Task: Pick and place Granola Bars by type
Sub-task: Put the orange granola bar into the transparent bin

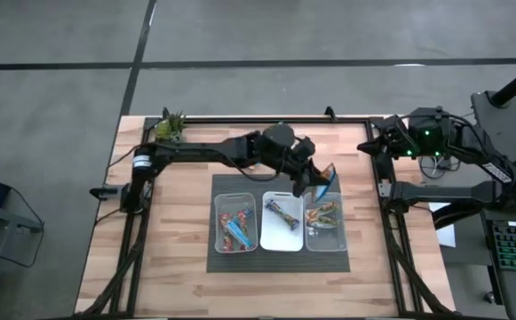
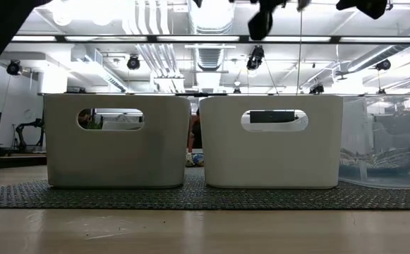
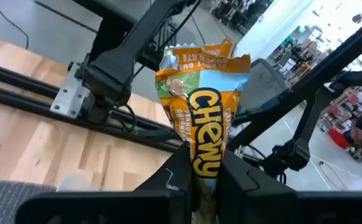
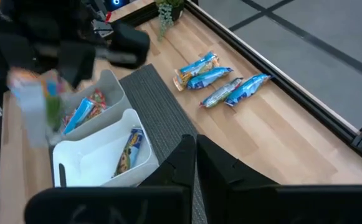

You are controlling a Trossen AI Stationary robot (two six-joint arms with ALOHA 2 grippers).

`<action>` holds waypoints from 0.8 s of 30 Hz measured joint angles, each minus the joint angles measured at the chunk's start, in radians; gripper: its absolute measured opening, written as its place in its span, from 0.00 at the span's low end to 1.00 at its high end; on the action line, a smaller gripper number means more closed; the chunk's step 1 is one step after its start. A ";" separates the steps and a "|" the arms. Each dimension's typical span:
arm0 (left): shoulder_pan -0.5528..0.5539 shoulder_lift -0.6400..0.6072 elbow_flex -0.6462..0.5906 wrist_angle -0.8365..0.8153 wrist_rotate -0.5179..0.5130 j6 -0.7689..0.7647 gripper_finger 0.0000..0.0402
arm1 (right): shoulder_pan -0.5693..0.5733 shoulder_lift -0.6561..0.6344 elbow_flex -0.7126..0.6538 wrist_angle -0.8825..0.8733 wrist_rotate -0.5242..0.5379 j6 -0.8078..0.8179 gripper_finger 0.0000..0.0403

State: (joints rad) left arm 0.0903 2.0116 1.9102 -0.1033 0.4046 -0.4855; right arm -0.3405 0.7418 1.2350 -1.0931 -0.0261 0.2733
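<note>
My left gripper [image 1: 313, 180] hovers over the far edge of the right-hand bin [image 1: 325, 240] and is shut on an orange and blue granola bar [image 3: 202, 106] printed "CHEWY", seen again in the high view [image 1: 329, 184]. The left bin [image 1: 220, 233] holds red and blue bars. One blue bar [image 1: 282, 212] lies in the middle bin. Brown and tan bars [image 1: 322, 215] fill the right bin. Several more bars [image 4: 218, 78] lie flat on the wood by the far edge. My right gripper [image 4: 195, 149] waits shut at the table's right side. My left gripper [image 3: 202, 163] pinches the bar by one end [image 3: 204, 155] between its two fingers. The rest of the wrapper sticks out past the fingertips, its crimped free end [image 3: 199, 53] farthest from them. The bar is lifted clear above the right-hand bin.
The three bins stand side by side on a dark mat [image 1: 280, 258]. A small green plant [image 1: 170, 127] sits at the table's far left corner. Black frame rails [image 1: 258, 120] run along the table's edges. Bare wood [image 1: 178, 231] lies left of the mat.
</note>
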 joint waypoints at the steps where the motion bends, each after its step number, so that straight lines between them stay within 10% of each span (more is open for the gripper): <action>1: -0.001 0.015 0.000 0.031 -0.001 -0.006 0.06 | 0.000 0.001 0.000 0.000 0.001 -0.001 0.02; 24: -0.099 0.234 0.000 0.181 0.212 -0.138 0.06 | -0.001 0.000 -0.012 -0.036 0.056 -0.004 0.02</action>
State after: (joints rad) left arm -0.0090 2.2454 1.9102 0.0774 0.6167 -0.6237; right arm -0.3412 0.7418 1.2227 -1.1292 0.0296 0.2691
